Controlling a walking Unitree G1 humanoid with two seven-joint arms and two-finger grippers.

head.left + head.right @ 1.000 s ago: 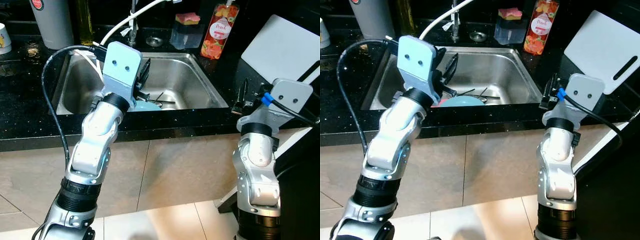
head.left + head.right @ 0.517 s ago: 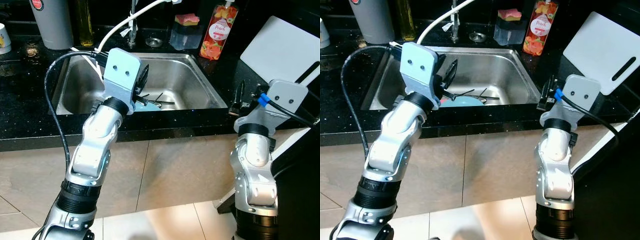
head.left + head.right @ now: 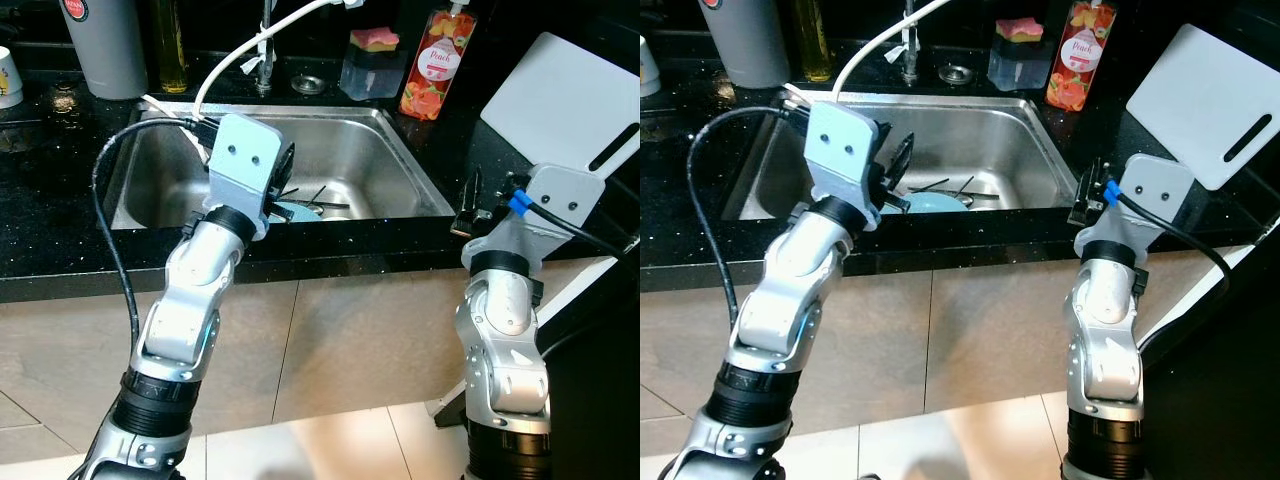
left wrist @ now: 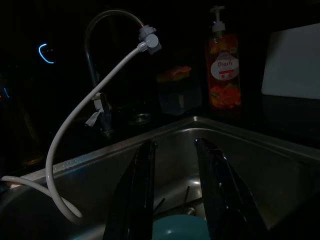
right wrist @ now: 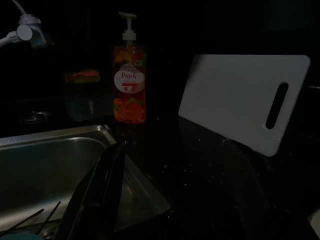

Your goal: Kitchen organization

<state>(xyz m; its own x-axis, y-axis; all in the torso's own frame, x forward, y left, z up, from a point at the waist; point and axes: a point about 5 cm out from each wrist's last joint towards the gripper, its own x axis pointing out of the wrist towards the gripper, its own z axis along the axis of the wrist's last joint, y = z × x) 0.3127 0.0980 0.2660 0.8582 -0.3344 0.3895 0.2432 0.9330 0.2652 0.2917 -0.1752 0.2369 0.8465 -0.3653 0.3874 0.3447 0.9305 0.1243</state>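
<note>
Two silver arms reach toward a stainless steel sink (image 3: 400, 160) set in a black speckled counter (image 3: 60, 240). In the basin lies a light blue plate (image 3: 937, 202) near the front wall, flat on the bottom, with thin dark utensils (image 3: 325, 200) lying on and beside it, their long axes running roughly across the basin from left to right. The left gripper (image 4: 175, 195) hangs over the front part of the sink, its two black fingers pointing roughly level back across the basin above the plate, parted with a clear gap and holding nothing. The right gripper (image 3: 470, 200) hovers over the counter just right of the sink's front corner; its fingers look apart in the right wrist view, with nothing between them. A white hose (image 4: 90, 115) runs from the faucet (image 3: 265, 50) and drapes over the sink's left rim. Behind the sink stand a peach soap bottle (image 3: 432, 65), upright, and a clear holder with a pink and yellow sponge (image 3: 375, 38). A white cutting board (image 3: 565, 95) leans at the right, its handle slot toward the lower right. A grey canister (image 3: 105, 45) and an oil bottle (image 3: 170, 45) stand at the back left.
</note>
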